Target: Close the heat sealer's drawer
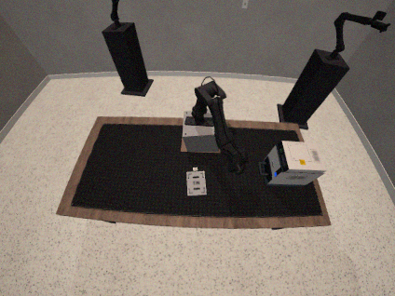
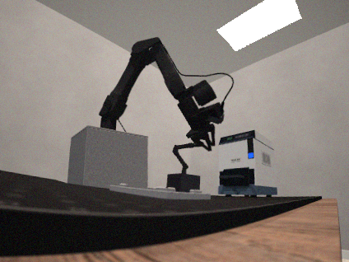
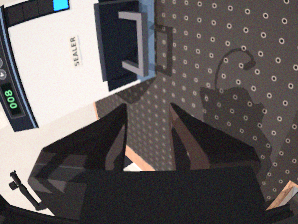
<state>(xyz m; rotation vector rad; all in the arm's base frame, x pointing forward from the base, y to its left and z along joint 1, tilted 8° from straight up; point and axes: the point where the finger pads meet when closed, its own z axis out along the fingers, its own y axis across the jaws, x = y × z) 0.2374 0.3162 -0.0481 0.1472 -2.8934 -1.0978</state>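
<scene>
The white heat sealer (image 1: 303, 160) (image 2: 234, 154) (image 3: 45, 60) stands upright on its blue base near the mat's right end. Its light (image 1: 275, 174) (image 2: 251, 155) (image 3: 61, 4) is blue. The dark drawer front (image 2: 234, 177) (image 3: 117, 30) sits against the body, with its grey handle (image 3: 142, 45) sticking out. The seal sheet, plate and sealing frame are hidden inside. My gripper (image 1: 238, 168) (image 2: 212, 147) (image 3: 148, 111) is partly open with nothing between the fingers. It hangs in the air in front of the sealer, apart from the handle.
A flat white panel with dark marks (image 1: 190, 190) (image 2: 156, 192) lies on the black mat (image 1: 116, 163) left of my gripper. The grey box (image 1: 200, 144) (image 2: 111, 158) carries my arm's base. Two other arms stand on dark pedestals (image 1: 123, 56) (image 1: 314, 86) beyond the table.
</scene>
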